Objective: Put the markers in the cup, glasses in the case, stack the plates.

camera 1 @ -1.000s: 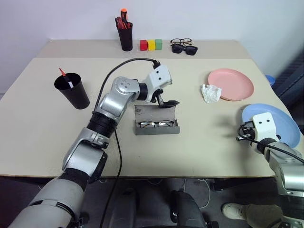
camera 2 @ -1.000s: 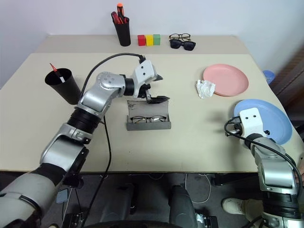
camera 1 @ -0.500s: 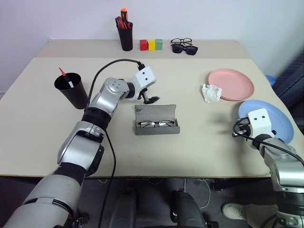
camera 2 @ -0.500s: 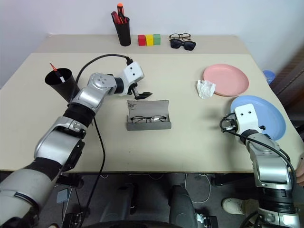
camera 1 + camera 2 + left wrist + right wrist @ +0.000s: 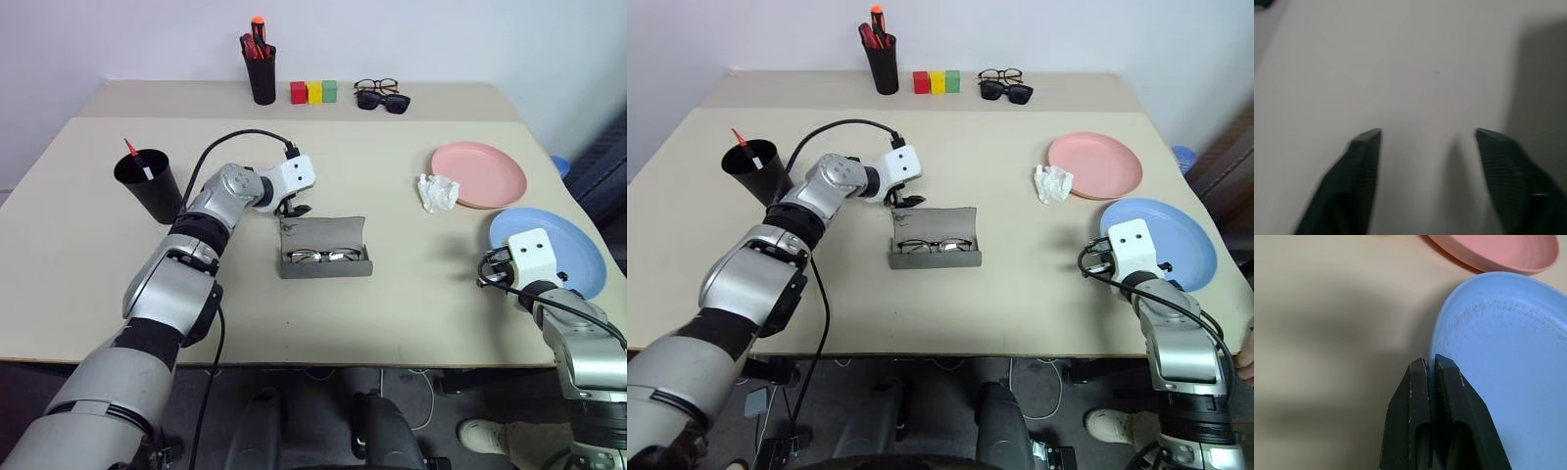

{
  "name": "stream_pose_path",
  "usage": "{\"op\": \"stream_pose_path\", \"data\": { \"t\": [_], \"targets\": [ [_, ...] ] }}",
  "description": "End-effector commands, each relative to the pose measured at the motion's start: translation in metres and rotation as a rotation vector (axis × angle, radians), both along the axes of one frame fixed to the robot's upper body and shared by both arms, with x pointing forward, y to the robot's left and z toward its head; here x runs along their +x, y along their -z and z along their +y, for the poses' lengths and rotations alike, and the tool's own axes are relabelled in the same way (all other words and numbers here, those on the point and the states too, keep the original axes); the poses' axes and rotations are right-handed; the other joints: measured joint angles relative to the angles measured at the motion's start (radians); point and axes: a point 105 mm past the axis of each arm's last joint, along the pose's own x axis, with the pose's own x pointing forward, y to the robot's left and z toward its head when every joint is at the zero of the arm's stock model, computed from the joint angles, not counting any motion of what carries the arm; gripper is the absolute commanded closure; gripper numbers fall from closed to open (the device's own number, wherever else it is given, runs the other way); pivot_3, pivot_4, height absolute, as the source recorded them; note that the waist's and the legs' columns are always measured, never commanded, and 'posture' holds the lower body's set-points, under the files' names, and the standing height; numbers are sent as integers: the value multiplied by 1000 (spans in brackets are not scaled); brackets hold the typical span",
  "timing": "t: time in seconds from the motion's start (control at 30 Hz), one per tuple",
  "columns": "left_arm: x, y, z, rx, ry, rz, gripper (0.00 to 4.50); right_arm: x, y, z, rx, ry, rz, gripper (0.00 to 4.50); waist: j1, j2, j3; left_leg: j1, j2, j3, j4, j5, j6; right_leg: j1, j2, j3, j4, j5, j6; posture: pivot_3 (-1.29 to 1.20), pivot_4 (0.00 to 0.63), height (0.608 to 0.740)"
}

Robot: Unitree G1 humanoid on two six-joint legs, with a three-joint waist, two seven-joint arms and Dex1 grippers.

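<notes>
A red marker stands in the black cup at the left. The wire-framed glasses lie inside the open grey case at mid-table. My left gripper hovers just behind the case's left corner, open, with bare table between its fingers. The pink plate rests at the right. Nearer to me lies the blue plate. My right gripper is shut on the blue plate's near-left rim.
A crumpled white tissue lies beside the pink plate. At the back stand a black pen holder with markers, three coloured blocks, and sunglasses with dark spectacles. A black cable arches over my left arm.
My left gripper drew back from above the case toward the left and lower, and its fingers narrowed. The right gripper and the blue plate slid slightly to the left together.
</notes>
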Motion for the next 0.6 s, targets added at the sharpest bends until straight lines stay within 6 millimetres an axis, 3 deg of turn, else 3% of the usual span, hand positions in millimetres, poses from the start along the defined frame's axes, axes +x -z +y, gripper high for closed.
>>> {"op": "stream_pose_path", "data": {
  "t": [0.03,0.1,0.3,0.6],
  "targets": [
    [3,-21,-2,-27,13,-42,3479,-3,-7,-4,-2,18,-37,4500,0,0,0,0,0,0,0,0,0,0,0,0,0,0,0,0,150,740],
    [2,-23,-5,-25,27,-48,4433,-4,-6,-4,0,19,-36,4500,1,0,0,0,0,0,0,0,0,0,0,0,0,0,0,0,150,740],
    [-20,-19,-15,-63,190,111,4433,-3,-6,-4,-1,18,-36,4500,0,0,0,0,0,0,0,0,0,0,0,0,0,0,0,0,150,740],
    [-61,1,0,-32,350,325,4433,-3,-4,-2,-3,9,-31,4500,-7,0,0,1,0,0,0,0,0,0,0,0,2,0,0,0,150,740]
  ]
}}
